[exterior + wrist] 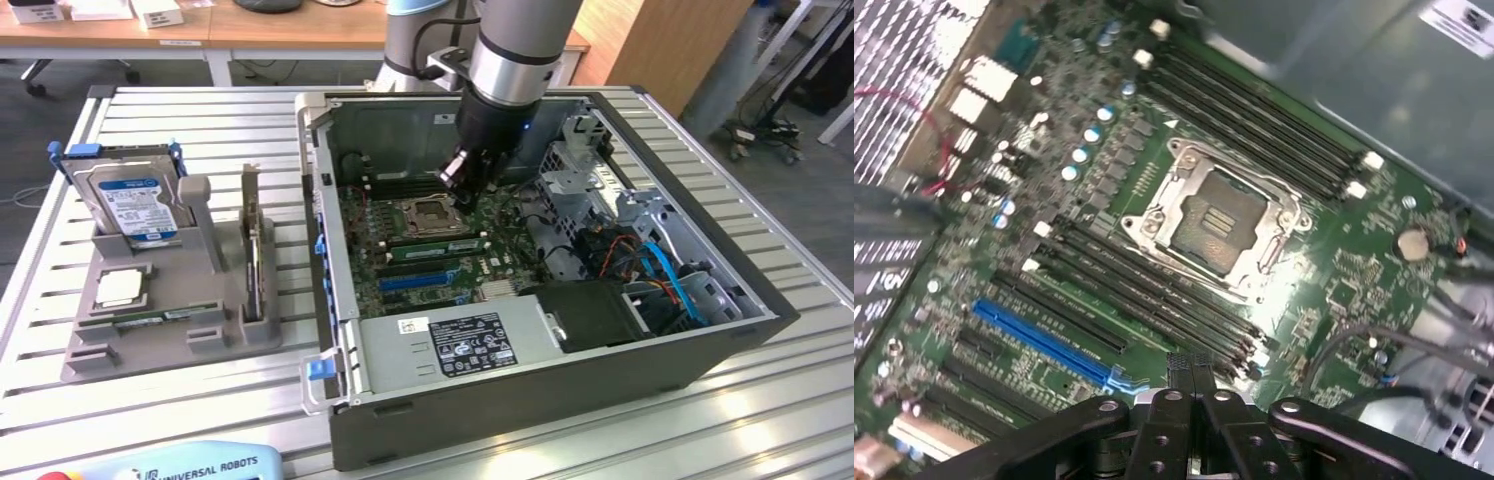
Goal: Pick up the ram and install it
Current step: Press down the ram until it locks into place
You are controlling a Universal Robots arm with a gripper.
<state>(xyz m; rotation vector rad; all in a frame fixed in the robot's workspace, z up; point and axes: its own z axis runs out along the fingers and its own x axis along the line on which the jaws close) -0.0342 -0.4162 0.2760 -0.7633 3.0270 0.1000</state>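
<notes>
An open computer case (pixel 534 400) lies on a slatted metal worktop (pixel 200 420); its green motherboard (pixel 1354 290) bares an empty processor socket (pixel 1214 225); at the exterior view's left, a grey holder (pixel 160 335) carries a hard drive (pixel 134 205) and what may be a processor chip (pixel 120 288).

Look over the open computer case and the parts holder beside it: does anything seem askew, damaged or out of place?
Nothing looks damaged or askew. The processor socket on the motherboard sits empty, while the processor chip lies in the grey holder beside the case.
</notes>
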